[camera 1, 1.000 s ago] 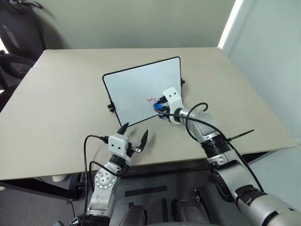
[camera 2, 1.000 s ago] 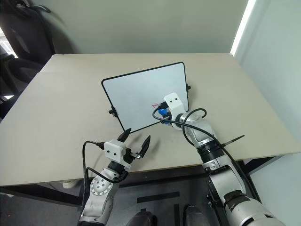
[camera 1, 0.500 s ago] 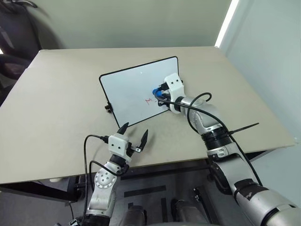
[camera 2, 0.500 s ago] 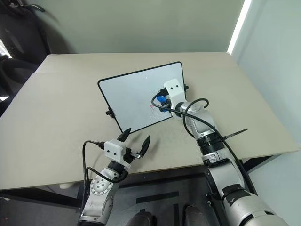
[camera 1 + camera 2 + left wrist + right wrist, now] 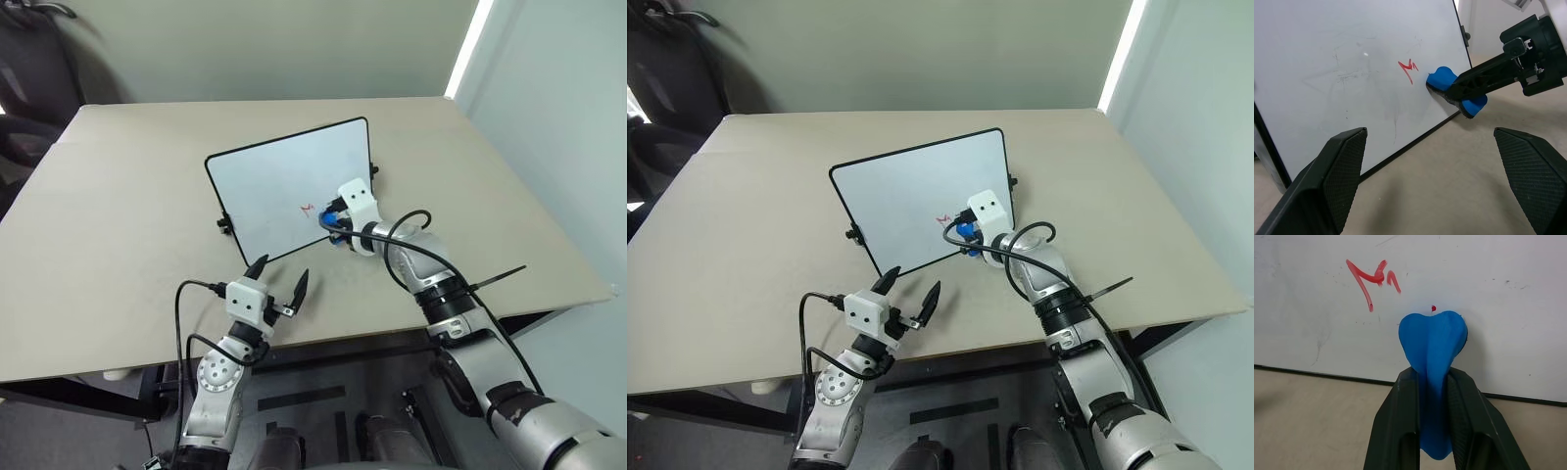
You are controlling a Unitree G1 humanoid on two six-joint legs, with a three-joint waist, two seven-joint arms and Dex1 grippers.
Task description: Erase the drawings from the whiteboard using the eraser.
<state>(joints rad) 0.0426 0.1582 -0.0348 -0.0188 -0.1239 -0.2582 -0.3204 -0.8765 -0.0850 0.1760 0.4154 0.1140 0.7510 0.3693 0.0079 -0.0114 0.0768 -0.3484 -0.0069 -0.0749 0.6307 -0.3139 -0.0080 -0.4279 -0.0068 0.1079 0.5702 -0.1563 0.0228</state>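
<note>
eraser (image 5: 1432, 340) pinched in right pincer (image 5: 1431, 396) touches whiteboard (image 5: 274, 186) beside unreadable red drawings (image 5: 1373, 281); left pincer (image 5: 277, 277) wide.

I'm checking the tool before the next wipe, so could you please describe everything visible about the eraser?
The eraser is a small bright blue block, soft-looking, squeezed at the middle so that its front end bulges into a rounded heart shape. The right gripper is shut on it, a black finger on each side. Its dark underside shows in the left wrist view. Its front end rests against the whiteboard, near the lower edge, just beside the red drawings.
</note>
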